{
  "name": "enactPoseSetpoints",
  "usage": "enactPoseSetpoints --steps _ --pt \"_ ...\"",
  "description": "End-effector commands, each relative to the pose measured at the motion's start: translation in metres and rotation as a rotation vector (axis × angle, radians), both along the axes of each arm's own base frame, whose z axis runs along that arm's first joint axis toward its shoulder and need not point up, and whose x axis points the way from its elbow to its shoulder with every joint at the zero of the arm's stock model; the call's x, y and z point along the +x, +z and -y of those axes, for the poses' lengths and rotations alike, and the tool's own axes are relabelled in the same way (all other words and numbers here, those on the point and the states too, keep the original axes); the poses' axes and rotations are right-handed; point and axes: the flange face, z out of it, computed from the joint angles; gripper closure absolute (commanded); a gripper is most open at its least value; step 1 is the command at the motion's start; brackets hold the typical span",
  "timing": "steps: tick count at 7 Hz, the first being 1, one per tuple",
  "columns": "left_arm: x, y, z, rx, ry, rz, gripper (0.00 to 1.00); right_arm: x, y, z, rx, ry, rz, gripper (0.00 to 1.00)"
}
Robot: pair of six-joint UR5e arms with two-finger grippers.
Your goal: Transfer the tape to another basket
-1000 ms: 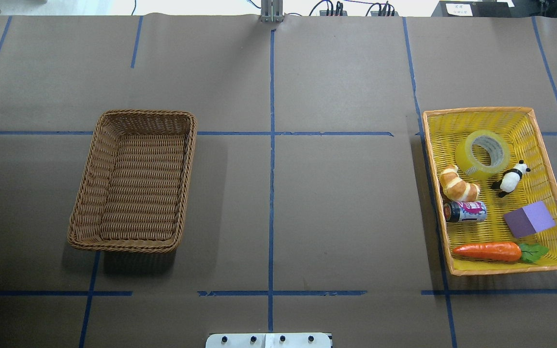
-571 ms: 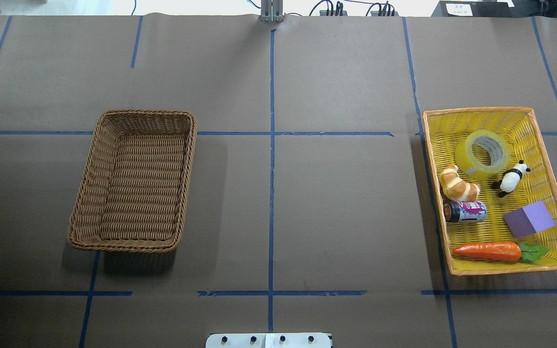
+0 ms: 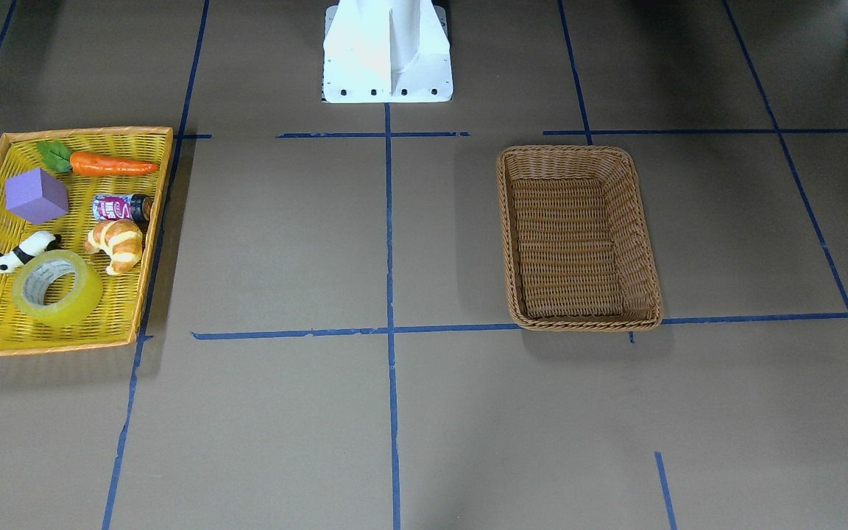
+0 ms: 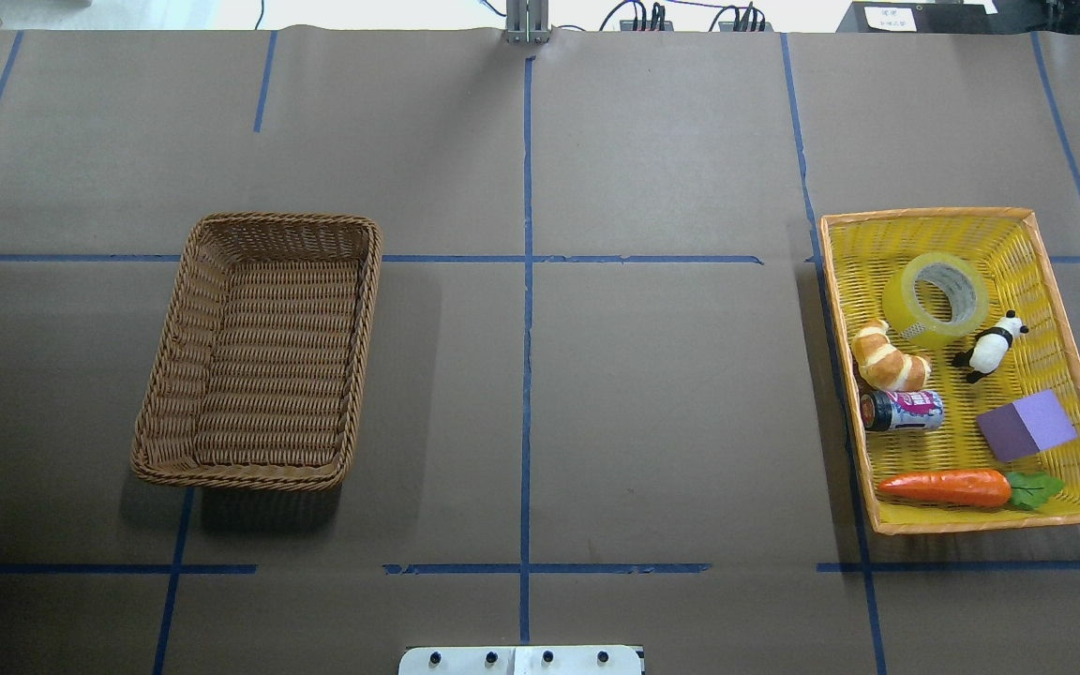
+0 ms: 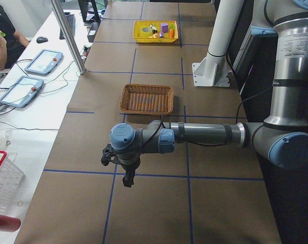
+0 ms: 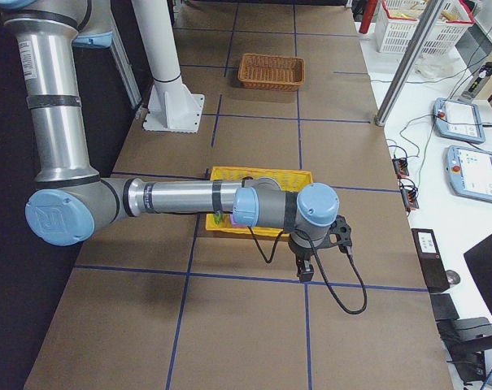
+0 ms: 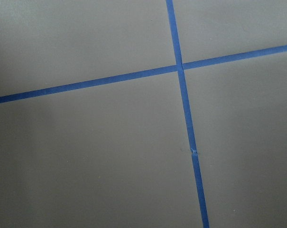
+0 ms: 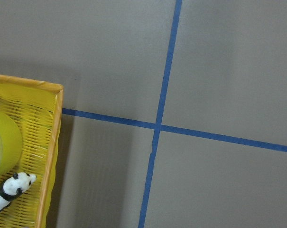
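Yellow weave rimmed in orange, the tray (image 4: 924,214) on the bench's (image 4: 652,403) right holds the tape (image 4: 906,305), a croissant (image 4: 889,359), a panda (image 4: 990,349), a can (image 4: 904,411), a purple block (image 4: 1026,427) and a carrot (image 4: 948,487); the wicker basket (image 4: 282,220) sits well apart on the left. The left tool (image 5: 128,180) and right tool (image 6: 305,270) hover over the bench, their opening impossible to tell. The tape lies flat at the tray's far end, hole upward.

The tape (image 4: 938,295) is yellow-green, the tray (image 4: 924,234) yellow with orange rim, the basket (image 4: 282,240) woven brown, the surface (image 4: 671,394) grey-brown, blue-lined.
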Motion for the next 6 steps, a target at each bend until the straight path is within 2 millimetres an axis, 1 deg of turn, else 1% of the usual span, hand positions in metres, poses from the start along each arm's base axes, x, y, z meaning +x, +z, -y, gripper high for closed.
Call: enactPoseSetpoints --steps 1,2,3,4,5,6 --pt "0.000 -0.002 0.001 0.004 0.000 0.000 0.00 -0.046 -0.019 0.012 0.015 -0.064 0.003 0.00" --pt "0.000 -0.002 0.001 0.004 0.000 0.000 0.00 -0.074 -0.048 0.018 -0.024 -0.024 0.005 0.00" --pt "0.000 -0.002 0.002 0.006 0.000 0.000 0.00 -0.100 -0.075 0.018 -0.049 0.002 0.009 0.00" --pt "0.000 -0.003 0.002 0.007 0.000 -0.002 0.00 -0.125 -0.100 0.021 -0.035 -0.013 0.016 0.00" --pt "0.000 -0.003 0.002 0.007 0.000 0.000 0.00 -0.136 -0.116 0.029 -0.036 -0.003 0.021 0.00" --pt "0.000 -0.004 0.003 0.008 -0.001 0.000 0.00 -0.156 -0.122 0.033 -0.021 -0.019 0.019 0.00"
